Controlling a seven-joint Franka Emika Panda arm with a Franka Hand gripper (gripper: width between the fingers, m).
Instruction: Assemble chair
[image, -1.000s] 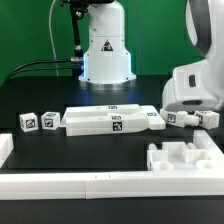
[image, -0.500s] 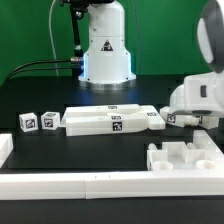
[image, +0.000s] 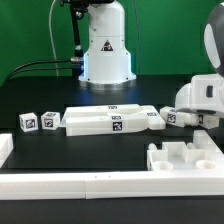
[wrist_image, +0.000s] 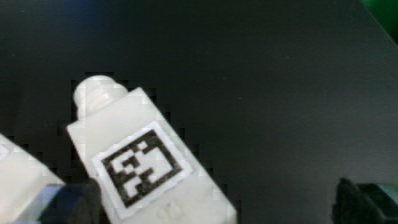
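The chair is in loose white tagged pieces on the black table. Two small cubes (image: 27, 122) (image: 48, 120) lie at the exterior view's left. Long slabs (image: 108, 121) lie side by side in the middle, and a notched block (image: 184, 155) sits at the front right. My gripper (image: 193, 117) hangs low at the right over a short tagged leg (image: 176, 118). In the wrist view that leg (wrist_image: 146, 160) lies between the open gripper's (wrist_image: 214, 205) dark fingers (wrist_image: 368, 200), close to one finger and well apart from the other. Nothing is gripped.
A long plain white border rail (image: 90, 184) runs along the front, with a short white block (image: 5, 148) at the left edge. The robot's white base (image: 107, 50) stands at the back centre, with black cables (image: 40, 64) trailing to the exterior view's left.
The hand has shifted a little toward the exterior view's right and slightly lower over the leg. The jaws stay wide, and no piece has moved.
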